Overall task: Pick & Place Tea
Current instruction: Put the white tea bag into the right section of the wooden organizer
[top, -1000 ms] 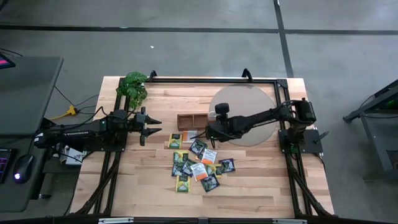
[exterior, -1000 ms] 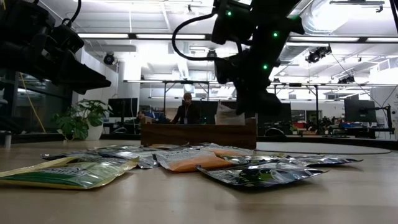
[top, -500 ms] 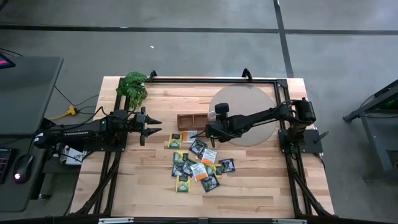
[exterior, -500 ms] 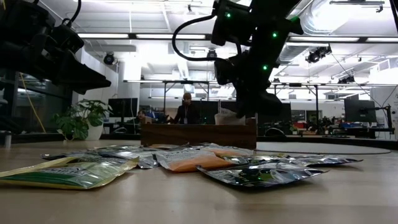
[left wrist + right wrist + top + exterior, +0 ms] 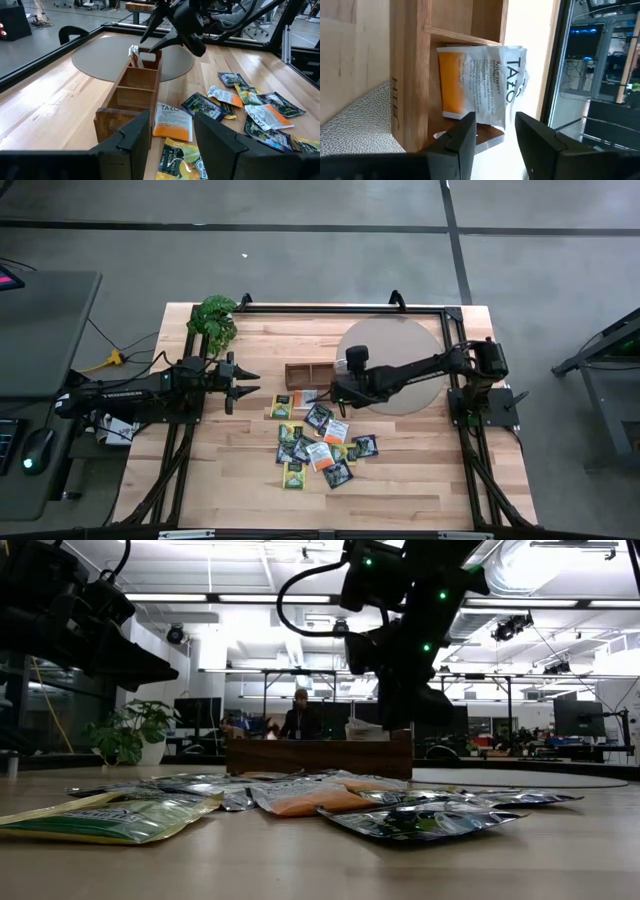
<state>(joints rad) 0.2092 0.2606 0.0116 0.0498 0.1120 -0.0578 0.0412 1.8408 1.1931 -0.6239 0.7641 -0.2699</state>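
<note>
— What sort of place am I driving this rig in?

— An open-plan lab or workshop, from what I see. My overhead camera shows a butcher-block table (image 5: 240, 480) on a bare grey concrete floor (image 5: 300, 260) marked with dark tape lines, and a black metal frame (image 5: 340, 308) bolted round the tabletop.

— Anything beyond the table?

— At table level I see an exposed ceiling with strip lights (image 5: 190, 598) and ducting (image 5: 520, 565), rows of desks with monitors (image 5: 580, 718), and a person (image 5: 300, 718) seated at one. A potted plant (image 5: 130, 732) stands on the tabletop, at its back left corner. To the side, a desk (image 5: 40, 330) carries a computer mouse (image 5: 36, 450).
</note>
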